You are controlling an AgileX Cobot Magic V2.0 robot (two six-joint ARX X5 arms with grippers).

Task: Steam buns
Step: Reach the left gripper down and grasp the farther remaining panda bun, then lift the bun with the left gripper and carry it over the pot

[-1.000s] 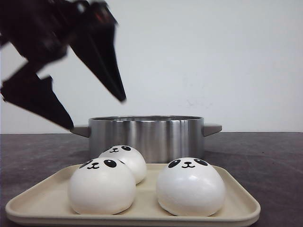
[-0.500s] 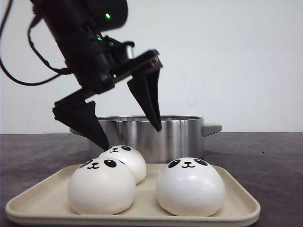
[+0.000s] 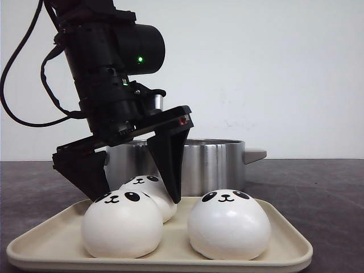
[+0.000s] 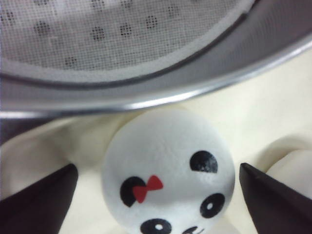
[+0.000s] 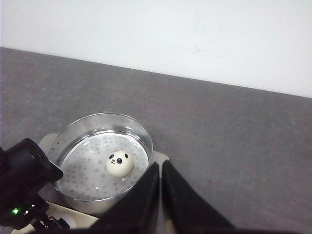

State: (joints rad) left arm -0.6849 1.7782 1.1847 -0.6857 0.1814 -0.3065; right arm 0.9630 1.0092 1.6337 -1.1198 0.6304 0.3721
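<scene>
White bun [image 5: 119, 164] in pot [image 5: 141, 134] — overhead only

The left arm [image 3: 102, 74] is built from matte black housings, with a rounded cylindrical module on which a small green light [image 3: 139, 59] is lit. Thin black cables [image 3: 17, 85] are looped beside it. The left hand [image 3: 133, 190] is formed of two black, wedge-shaped tapering fingers [image 3: 168, 165]. The right hand [image 5: 161, 195] is seen as two narrow black pointed fingers.

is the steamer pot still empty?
No. The right wrist view shows one panda bun already sitting on the perforated tray inside the pot.
</scene>
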